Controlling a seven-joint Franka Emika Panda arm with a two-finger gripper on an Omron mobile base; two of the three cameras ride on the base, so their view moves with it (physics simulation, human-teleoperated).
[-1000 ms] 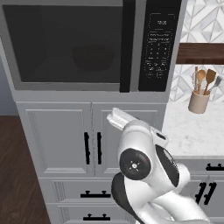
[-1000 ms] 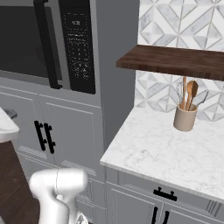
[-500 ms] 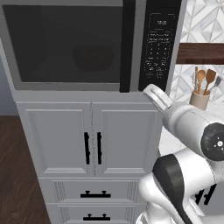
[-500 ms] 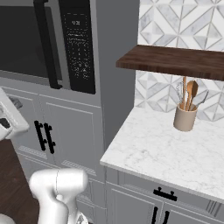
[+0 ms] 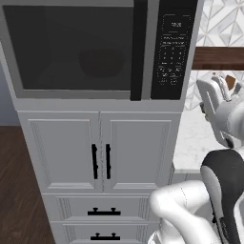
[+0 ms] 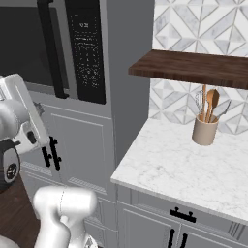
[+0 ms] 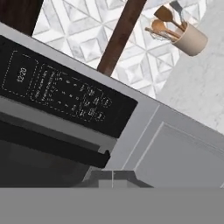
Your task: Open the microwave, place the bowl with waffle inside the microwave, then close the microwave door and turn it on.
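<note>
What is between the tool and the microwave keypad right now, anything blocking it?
Nothing visible blocks it. The hand view looks straight at the black keypad panel with open air between; the microwave door is shut, its black bar handle beside the panel, not across it.

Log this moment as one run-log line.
large grey boxy microwave: door shut | reddish-brown round bowl: inside, behind tinted window | gripper: shut, holding nothing | black keypad panel: untouched, ahead of hand

Closed microwave door (image 6: pixel 24 48) beside black keypad panel (image 6: pixel 87 53); utensil crock (image 6: pixel 204 130) on marble counter (image 6: pixel 179 169).
</note>
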